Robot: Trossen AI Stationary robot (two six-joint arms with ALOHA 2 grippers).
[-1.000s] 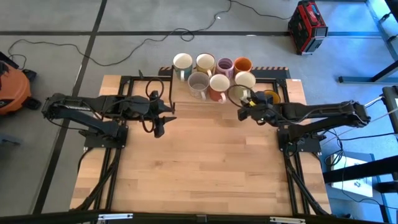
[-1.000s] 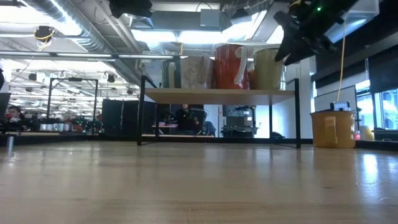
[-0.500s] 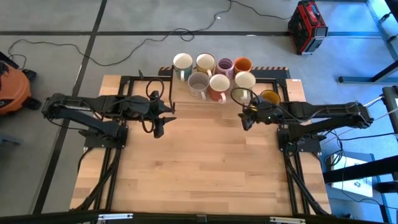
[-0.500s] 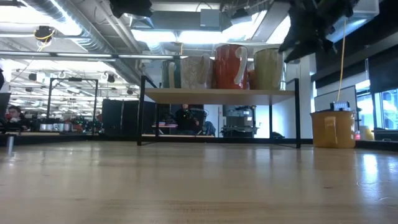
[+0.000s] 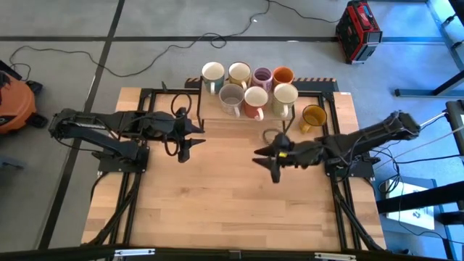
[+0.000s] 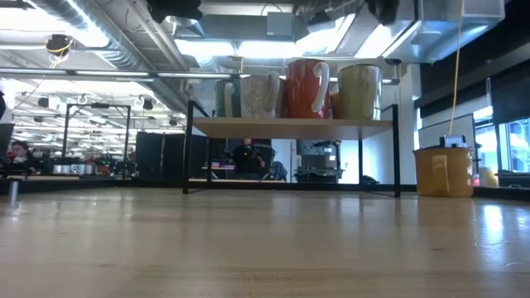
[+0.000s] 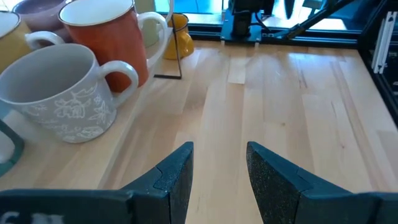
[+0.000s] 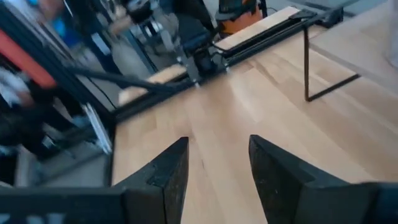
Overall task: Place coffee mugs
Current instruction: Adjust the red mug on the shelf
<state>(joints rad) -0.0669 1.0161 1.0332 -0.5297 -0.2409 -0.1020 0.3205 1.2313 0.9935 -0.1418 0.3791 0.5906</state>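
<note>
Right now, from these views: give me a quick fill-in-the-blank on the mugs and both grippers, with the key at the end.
1. On the raised shelf stand ____ mugs in two rows.
2. The one mug off the shelf, down on the table near the right arm's base, is the ____ one.
3. The right gripper hangs over bare wood, jaws open, holding ____.
4. In the left wrist view, the mug nearest the left gripper is the ____ one with a leaf pattern.

Missing words: seven; mustard yellow; nothing; grey

Light wooden table (image 5: 217, 196), black-framed raised shelf (image 5: 312, 93) along its far edge carrying seven mugs (image 5: 250, 90) in two rows, and a mustard-yellow mug (image 5: 312, 116) standing directly on the table just beside the shelf's right end.
</note>
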